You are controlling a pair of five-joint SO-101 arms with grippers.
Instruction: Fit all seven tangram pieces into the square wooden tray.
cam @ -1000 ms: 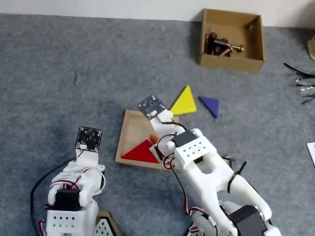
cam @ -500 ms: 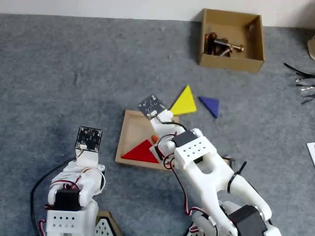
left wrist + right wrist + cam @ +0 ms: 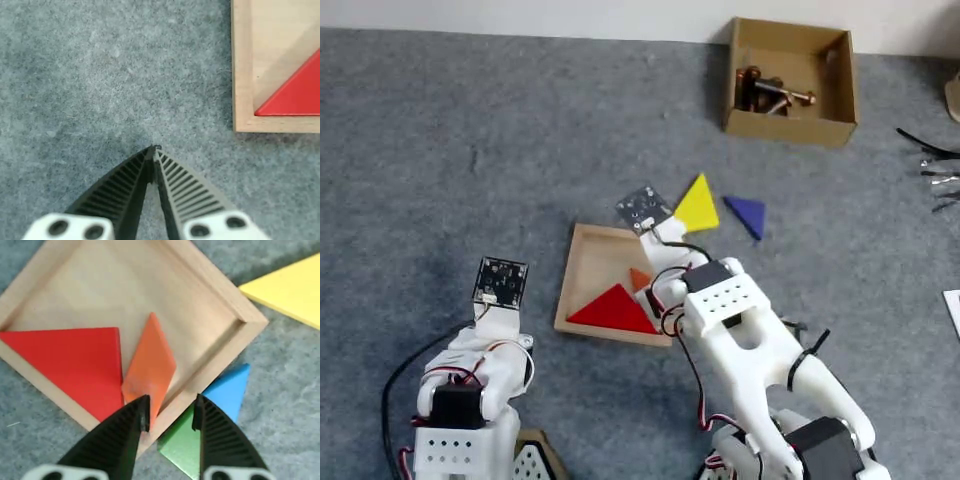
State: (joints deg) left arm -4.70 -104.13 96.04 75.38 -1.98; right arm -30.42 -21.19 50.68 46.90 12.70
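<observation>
The square wooden tray lies mid-table. In it are a red triangle and an orange parallelogram. My right arm stands over the tray's near right side. In its wrist view the right gripper is open above the tray rim, one finger over the tip of the orange parallelogram, which lies next to the red triangle. A light blue triangle and a green piece lie just outside the rim. My left gripper is shut over the carpet, short of the tray corner.
A yellow triangle and a dark blue triangle lie on the carpet beyond the tray. A cardboard box with metal parts stands at the back right. Cables lie at the right edge.
My right arm has shifted to the right and away from the tray's middle, which uncovers the orange parallelogram lying in the tray. The left arm has kept still.
</observation>
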